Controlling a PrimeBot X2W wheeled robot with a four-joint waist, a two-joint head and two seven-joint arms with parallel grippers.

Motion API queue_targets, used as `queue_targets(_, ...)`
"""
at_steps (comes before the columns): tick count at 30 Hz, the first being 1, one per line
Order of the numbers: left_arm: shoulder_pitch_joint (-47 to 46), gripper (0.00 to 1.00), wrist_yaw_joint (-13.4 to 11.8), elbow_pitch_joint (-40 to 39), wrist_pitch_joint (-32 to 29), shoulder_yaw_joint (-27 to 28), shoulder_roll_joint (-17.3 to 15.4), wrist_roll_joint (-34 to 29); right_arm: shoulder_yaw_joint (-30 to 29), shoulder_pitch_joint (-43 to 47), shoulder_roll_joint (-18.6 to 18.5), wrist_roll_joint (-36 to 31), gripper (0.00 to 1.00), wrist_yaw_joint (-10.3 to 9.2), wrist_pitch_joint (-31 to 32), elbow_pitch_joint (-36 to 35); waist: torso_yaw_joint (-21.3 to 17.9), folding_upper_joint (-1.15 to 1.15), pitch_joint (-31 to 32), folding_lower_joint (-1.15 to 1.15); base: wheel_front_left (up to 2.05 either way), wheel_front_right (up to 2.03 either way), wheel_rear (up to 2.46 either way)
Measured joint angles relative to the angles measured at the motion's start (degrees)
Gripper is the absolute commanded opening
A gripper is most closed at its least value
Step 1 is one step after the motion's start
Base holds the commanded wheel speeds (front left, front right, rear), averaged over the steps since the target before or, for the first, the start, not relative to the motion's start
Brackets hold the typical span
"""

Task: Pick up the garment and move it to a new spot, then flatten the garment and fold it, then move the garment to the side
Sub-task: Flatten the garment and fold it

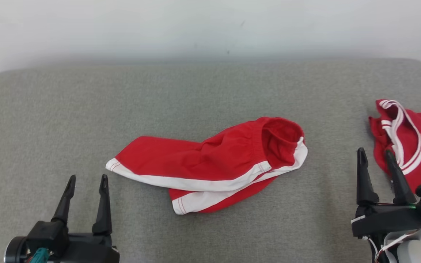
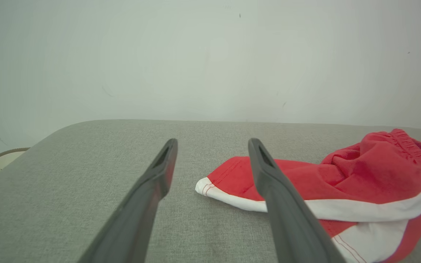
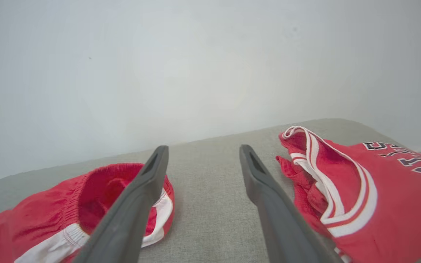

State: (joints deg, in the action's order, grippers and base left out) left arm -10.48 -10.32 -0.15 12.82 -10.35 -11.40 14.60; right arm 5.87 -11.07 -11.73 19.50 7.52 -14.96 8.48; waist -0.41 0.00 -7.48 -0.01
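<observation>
- Nearest, at about 7 o'clock in the head view, the left gripper has its two fingers spread wide with nothing between them. The tips aim toward 12, just short of the hem end of the shorts, which looks like a stance for taking that end.
- At about 4 o'clock the right gripper is also spread wide and empty above the grey padded surface. Its outer finger stands in front of the jersey's edge. I cannot tell whether it touches the cloth.
- In the middle lie the red shorts with white trim, rumpled. One leg reaches toward 9, the other is tucked under toward 6, and the waistband gapes toward 2. They are neither flat nor folded, so I judge them the garment still to be handled. Only the left gripper is near an end, which does not yet suit a two-armed lift.
- At 3 o'clock a red jersey with white piping runs off the frame, apart from the shorts as if set aside.
- Farthest, at 12, stands the pale wall.
</observation>
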Motion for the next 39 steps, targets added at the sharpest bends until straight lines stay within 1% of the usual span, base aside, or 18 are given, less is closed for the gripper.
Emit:
queue_targets(7,2.4,1.0,-0.6,-2.0,-1.9,0.2,-1.4,0.0,2.1,5.3,2.0,-5.7,1.0,0.0,4.6,-10.7,-1.5,0.0,2.8,0.0,0.0,0.0,0.0)
queue_targets(13,3.9,1.0,-0.9,-3.1,-2.8,0.0,-2.1,0.1,4.1,11.2,3.0,-9.2,1.0,0.0,8.5,-16.0,-2.1,0.0,4.7,0.0,0.0,0.0,0.0)
queue_targets(17,4.7,1.0,-0.9,-3.5,-3.4,-0.1,-2.6,0.1,4.7,13.8,3.3,-11.1,1.0,0.0,10.3,-17.4,-2.5,0.0,5.5,0.0,0.0,0.0,0.0)
queue_targets(24,5.5,1.0,-0.9,-3.2,-3.9,-0.6,-2.9,0.1,5.2,16.5,3.7,-11.4,1.0,0.0,11.7,-19.4,-3.0,-0.01,6.2,0.0,0.0,0.0,0.0)
queue_targets(39,5.5,1.0,-0.9,-2.6,-4.2,-1.3,-3.3,0.7,5.1,17.1,4.5,-11.0,1.0,0.0,12.0,-20.4,-2.4,0.0,6.0,0.01,0.0,0.0,0.0)
